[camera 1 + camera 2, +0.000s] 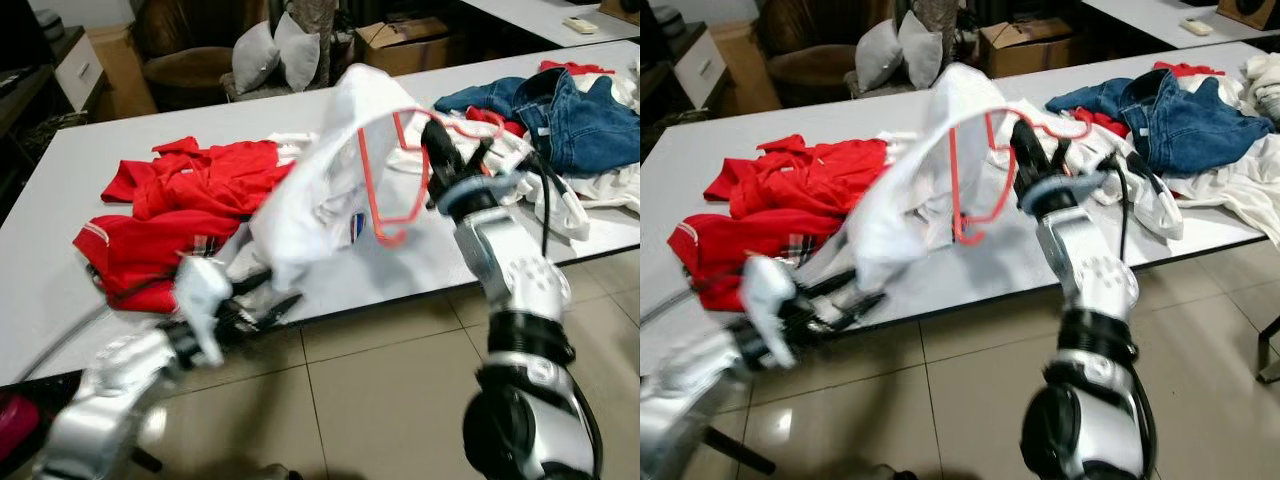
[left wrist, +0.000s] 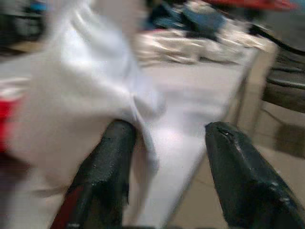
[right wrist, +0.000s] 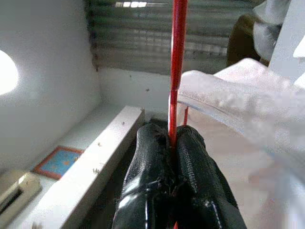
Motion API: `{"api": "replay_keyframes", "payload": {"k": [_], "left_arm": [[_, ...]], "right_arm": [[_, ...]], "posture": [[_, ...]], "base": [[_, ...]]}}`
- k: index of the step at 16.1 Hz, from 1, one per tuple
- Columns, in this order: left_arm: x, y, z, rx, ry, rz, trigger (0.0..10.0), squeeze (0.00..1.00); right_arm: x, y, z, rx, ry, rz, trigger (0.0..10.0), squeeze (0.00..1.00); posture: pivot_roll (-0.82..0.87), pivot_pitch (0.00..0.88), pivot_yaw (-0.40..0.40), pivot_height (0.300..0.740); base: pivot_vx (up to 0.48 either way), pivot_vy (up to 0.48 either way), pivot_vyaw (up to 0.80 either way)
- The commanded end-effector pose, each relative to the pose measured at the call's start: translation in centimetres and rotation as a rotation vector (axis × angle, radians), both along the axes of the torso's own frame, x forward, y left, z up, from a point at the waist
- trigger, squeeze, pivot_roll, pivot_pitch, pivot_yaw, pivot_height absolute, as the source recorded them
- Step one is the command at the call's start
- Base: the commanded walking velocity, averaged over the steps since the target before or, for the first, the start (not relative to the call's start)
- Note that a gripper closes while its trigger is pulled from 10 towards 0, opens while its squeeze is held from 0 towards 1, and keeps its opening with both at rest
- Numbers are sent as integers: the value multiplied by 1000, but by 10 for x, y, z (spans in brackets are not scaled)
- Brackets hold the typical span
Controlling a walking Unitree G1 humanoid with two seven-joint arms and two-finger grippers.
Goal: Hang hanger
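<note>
**Red hanger up in the air, white shirt draped over it**

The right gripper (image 1: 437, 150) is raised over the long white surface (image 1: 60, 210), its jaws pinched tight on the wire of one red hanger (image 1: 385, 185); the right wrist view shows both black fingers (image 3: 152, 157) pressed flat against the red rod with no gap between them. A white shirt (image 1: 320, 170) hangs over that hanger and trails down toward the near edge of the surface, blurred.

Down low, the left gripper (image 1: 262, 312) sits just off the surface's near edge, jaws spread wide, one finger (image 2: 107, 167) touching the shirt's hanging cloth, which lies between the two fingers; nothing is clamped.

Plenty of clutter around. A heap of red clothes (image 1: 175, 215) lies on the surface beside the shirt on the robot's left. On the right, a pair of blue jeans (image 1: 560, 110) rests on more white laundry (image 1: 600, 185), close behind the right arm. Beyond the surface, two grey cushions (image 1: 275, 55) lean together on a dark armchair (image 1: 185, 70), with one cardboard box (image 1: 405, 45) beside them. Beige tiled floor (image 1: 390, 390) lies below.
</note>
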State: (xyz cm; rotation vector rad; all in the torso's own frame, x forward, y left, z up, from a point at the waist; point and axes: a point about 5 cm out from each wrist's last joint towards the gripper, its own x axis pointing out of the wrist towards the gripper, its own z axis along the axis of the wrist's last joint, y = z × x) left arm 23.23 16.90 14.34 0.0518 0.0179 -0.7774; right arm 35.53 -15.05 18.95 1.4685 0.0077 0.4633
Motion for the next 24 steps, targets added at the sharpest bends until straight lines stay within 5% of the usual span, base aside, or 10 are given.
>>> {"api": "replay_keyframes", "payload": {"k": [1,6,12,14,18,24], "left_arm": [[9,23,8,-2,-38,152,10000,1000],[37,21,29,-57,-139,294,10000,1000],[52,13,45,-155,-178,320,10000,1000],[47,15,37,-188,-130,372,10000,1000],[14,8,20,-130,-89,415,10000,902],[0,2,12,-99,-57,428,10000,867]], "right_arm": [[-7,3,5,-85,-64,39,10000,0],[-32,-3,-2,-441,-202,49,10000,0],[-68,-9,-2,-712,-387,66,10000,0],[-76,-11,-3,-830,-408,6,10000,0],[-97,-12,6,-882,-471,-7,10000,0],[-112,-10,-4,-929,-483,85,10000,0]], "posture": [[-101,0,86,740],[-116,0,99,740],[-125,0,102,740],[-134,0,116,740],[-126,0,103,740],[-112,0,78,740]], "base": [[0,0,0],[0,0,0],[0,0,0],[0,0,0],[0,-447,600],[0,-480,800]]}}
